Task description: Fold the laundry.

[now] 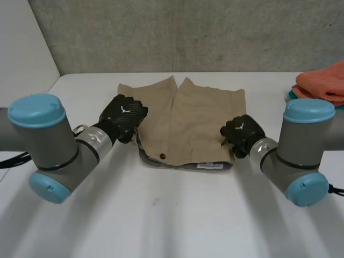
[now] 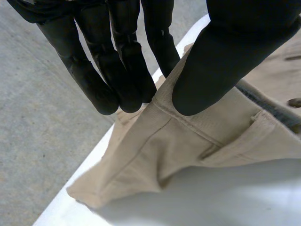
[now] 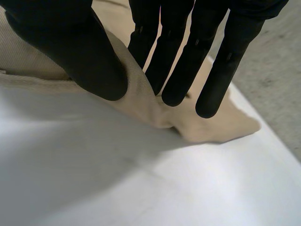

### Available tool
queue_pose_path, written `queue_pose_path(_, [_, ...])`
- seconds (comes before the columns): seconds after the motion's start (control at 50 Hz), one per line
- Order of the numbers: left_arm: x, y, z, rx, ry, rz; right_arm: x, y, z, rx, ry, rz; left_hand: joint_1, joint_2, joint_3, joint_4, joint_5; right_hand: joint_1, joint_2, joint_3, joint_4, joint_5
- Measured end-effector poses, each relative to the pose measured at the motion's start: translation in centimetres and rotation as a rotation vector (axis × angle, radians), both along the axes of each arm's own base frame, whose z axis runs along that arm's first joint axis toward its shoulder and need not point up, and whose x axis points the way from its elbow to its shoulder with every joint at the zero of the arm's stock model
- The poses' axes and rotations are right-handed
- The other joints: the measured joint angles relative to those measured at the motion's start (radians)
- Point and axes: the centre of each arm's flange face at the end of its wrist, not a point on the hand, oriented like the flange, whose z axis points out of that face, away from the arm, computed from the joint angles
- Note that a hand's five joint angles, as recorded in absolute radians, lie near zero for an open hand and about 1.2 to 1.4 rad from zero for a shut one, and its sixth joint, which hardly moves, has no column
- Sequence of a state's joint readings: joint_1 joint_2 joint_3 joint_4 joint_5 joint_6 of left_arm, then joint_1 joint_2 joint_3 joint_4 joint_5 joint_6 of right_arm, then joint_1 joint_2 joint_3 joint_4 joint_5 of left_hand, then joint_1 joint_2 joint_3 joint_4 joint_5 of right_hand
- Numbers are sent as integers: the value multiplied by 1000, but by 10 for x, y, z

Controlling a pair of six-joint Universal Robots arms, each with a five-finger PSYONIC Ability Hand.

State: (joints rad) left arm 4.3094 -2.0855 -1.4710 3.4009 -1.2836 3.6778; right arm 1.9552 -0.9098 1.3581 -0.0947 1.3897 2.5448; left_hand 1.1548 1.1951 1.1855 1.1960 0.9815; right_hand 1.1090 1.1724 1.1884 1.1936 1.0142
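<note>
One garment: tan shorts (image 1: 201, 123) are spread on the white table (image 1: 161, 215).
Left hand (image 1: 124, 114): the left edge is pinched between thumb and fingers.
Right hand (image 1: 243, 131): the right edge is pinched likewise.

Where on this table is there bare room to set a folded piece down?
The white table is bare on the robot's side of the tan shorts and at its far left corner. Crowded: the far right edge, where a folded orange towel lies.
</note>
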Motion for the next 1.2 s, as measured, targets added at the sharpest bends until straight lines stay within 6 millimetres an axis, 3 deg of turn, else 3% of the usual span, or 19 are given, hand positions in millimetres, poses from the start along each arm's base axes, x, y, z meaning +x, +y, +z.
queue_pose_path(0.14, [-6, 24, 27, 81, 6, 16, -2, -31, 18, -112, -51, -15, 0, 0, 0, 0, 0, 0, 0, 0, 0, 0])
queue_pose_path(0.2, [-17, 43, 43, 113, 50, 8, -3, -60, 30, -234, -98, -21, 0, 0, 0, 0, 0, 0, 0, 0, 0, 0])
queue_pose_path(0.22, [-17, 43, 43, 113, 50, 8, -3, -60, 30, -234, -98, -21, 0, 0, 0, 0, 0, 0, 0, 0, 0, 0])
queue_pose_path(0.24, [-25, 53, 50, 124, 78, -2, -4, -76, 37, -308, -125, -20, 0, 0, 0, 0, 0, 0, 0, 0, 0, 0])
queue_pose_path(0.32, [-48, 81, 60, 144, 141, -31, -6, -105, 47, -443, -178, 5, 0, 0, 0, 1, 0, 0, 0, 0, 0, 0])
queue_pose_path(0.4, [-78, 114, 63, 166, 208, -74, -6, -128, 47, -538, -227, 82, 0, 0, 0, 1, 0, 0, 0, 0, 0, 0])
queue_pose_path(0.5, [-116, 147, 44, 210, 247, -128, -11, -143, 31, -557, -274, 191, -14, -34, -32, -29, -18, 0, 0, 0, 0, 0])
queue_pose_path(0.52, [-116, 147, 44, 210, 247, -128, -11, -143, 31, -557, -274, 191, -14, -34, -32, -29, -18, 0, 0, 0, 0, 0])
queue_pose_path(0.58, [-135, 162, 25, 248, 238, -158, -20, -150, 18, -534, -292, 201, -458, -444, -432, -445, -406, -235, -296, -302, -303, -287])
queue_pose_path(0.6, [-141, 168, 17, 266, 229, -170, -26, -154, 13, -519, -297, 186, -609, -599, -585, -602, -563, -460, -525, -508, -510, -518])
queue_pose_path(0.66, [-145, 174, 11, 292, 215, -185, -39, -159, 10, -485, -300, 131, -777, -792, -781, -802, -763, -787, -847, -854, -859, -871])
queue_pose_path(0.72, [-144, 173, 14, 308, 210, -186, -54, -160, 16, -436, -296, 35, -890, -918, -908, -926, -891, -891, -966, -979, -976, -967])
queue_pose_path(0.84, [-122, 148, 44, 283, 239, -126, -72, -138, 56, -314, -259, -178, -943, -990, -973, -993, -932, -891, -968, -983, -980, -967])
queue_pose_path(0.92, [-88, 105, 71, 211, 257, -27, -74, -96, 97, -192, -204, -295, -943, -990, -973, -993, -932, -891, -968, -983, -980, -967])
queue_pose_path(0.96, [-75, 87, 76, 183, 248, 9, -72, -78, 107, -140, -182, -315, -943, -991, -973, -993, -932, -891, -968, -983, -980, -967])
queue_pose_path(1.0, [-52, 54, 79, 133, 216, 69, -68, -43, 119, -40, -145, -330, -943, -991, -973, -993, -932, -891, -968, -983, -980, -967])
queue_pose_path(1.04, [-41, 37, 80, 108, 193, 95, -66, -26, 123, 14, -129, -331, -943, -991, -973, -992, -932, -891, -968, -983, -980, -967])
queue_pose_path(1.1, [-11, -8, 71, 53, 100, 140, -57, 22, 123, 161, -112, -314, -814, -872, -863, -871, -826, -891, -968, -983, -980, -967])
queue_pose_path(1.2, [29, -63, 34, 44, -90, 130, -41, 85, 105, 338, -141, -270, -778, -821, -809, -817, -776, -889, -965, -980, -979, -966])
